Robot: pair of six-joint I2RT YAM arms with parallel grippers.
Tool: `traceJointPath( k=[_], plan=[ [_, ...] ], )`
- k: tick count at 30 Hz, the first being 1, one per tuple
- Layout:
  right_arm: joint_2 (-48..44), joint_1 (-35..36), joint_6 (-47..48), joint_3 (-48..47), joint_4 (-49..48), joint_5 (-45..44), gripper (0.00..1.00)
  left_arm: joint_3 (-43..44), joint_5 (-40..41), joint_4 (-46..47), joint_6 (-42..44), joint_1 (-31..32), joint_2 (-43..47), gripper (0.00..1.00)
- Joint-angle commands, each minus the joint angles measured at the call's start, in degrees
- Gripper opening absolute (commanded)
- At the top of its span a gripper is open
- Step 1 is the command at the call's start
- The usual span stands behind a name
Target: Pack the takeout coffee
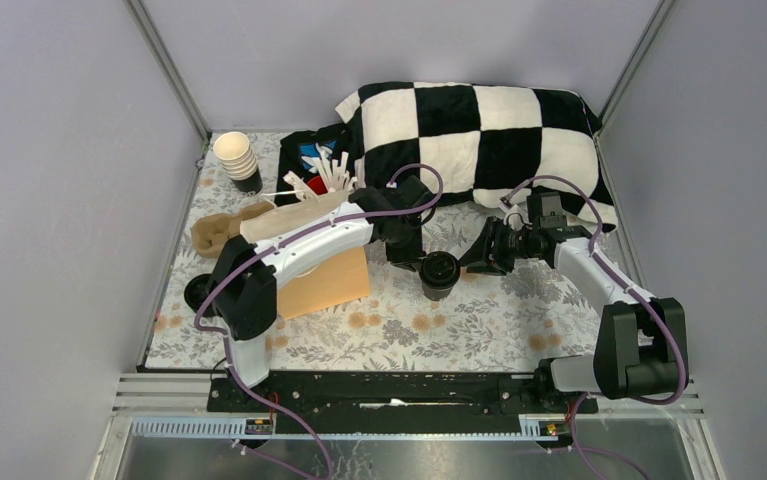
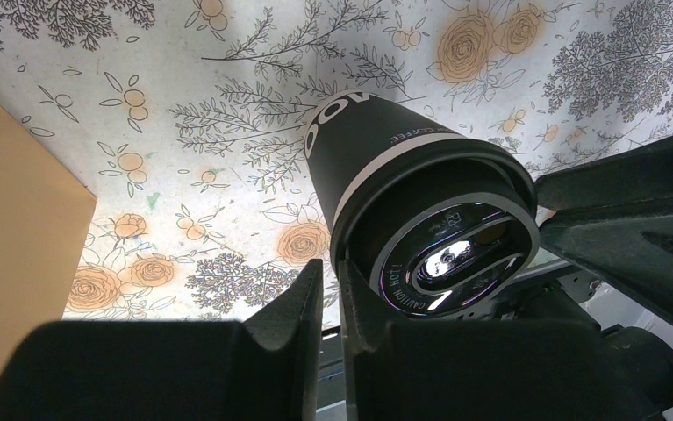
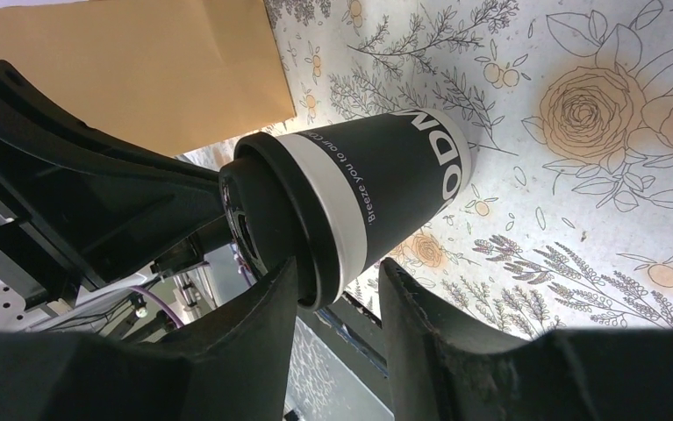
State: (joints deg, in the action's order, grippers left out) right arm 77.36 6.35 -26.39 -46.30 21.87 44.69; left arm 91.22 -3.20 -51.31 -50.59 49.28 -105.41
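The takeout coffee (image 1: 439, 272) stands upright on the flowered tabletop, a dark paper cup (image 3: 394, 175) with its black lid (image 2: 455, 250) on. My left gripper (image 2: 331, 285) is at the cup's left side by the lid's rim. Its jaws are nearly together, and only table shows through the thin slit between them. My right gripper (image 3: 337, 281) comes in from the right and stands open, with the lid's rim in the gap between its fingers. One finger (image 3: 271, 298) is close against the lid and the other stands off the cup wall.
A tan paper bag (image 1: 324, 280) stands just left of the cup under the left arm. Behind it are a stack of beige cups (image 1: 236, 158), a red cup of white sticks (image 1: 324, 178), a cardboard cup carrier (image 1: 221, 232) and a checkered cushion (image 1: 479, 140).
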Motion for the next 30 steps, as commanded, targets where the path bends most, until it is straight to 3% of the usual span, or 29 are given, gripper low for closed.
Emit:
traceJointPath(
  k=[1, 11, 22, 30],
  plan=[
    [0.6, 1.0, 1.2, -0.6, -1.3, 1.5, 0.45, -0.4, 0.0, 1.7, 0.8, -0.1, -0.4, 0.15],
    [0.4, 2.0, 1.8, -1.4, 1.1, -1.0, 0.41, -1.1, -0.3, 1.7, 0.9, 0.4, -0.9, 0.15],
    [-2.1, 3.4, 0.8, -0.2, 6.3, -10.6, 0.27, -3.7, 0.1, 1.7, 0.0, 1.6, -1.1, 0.15],
    [-2.2, 6.6, 2.3, -7.5, 15.9, -16.9, 0.43, -3.4, 0.1, 1.6, -0.3, 1.9, -0.8, 0.15]
  ],
)
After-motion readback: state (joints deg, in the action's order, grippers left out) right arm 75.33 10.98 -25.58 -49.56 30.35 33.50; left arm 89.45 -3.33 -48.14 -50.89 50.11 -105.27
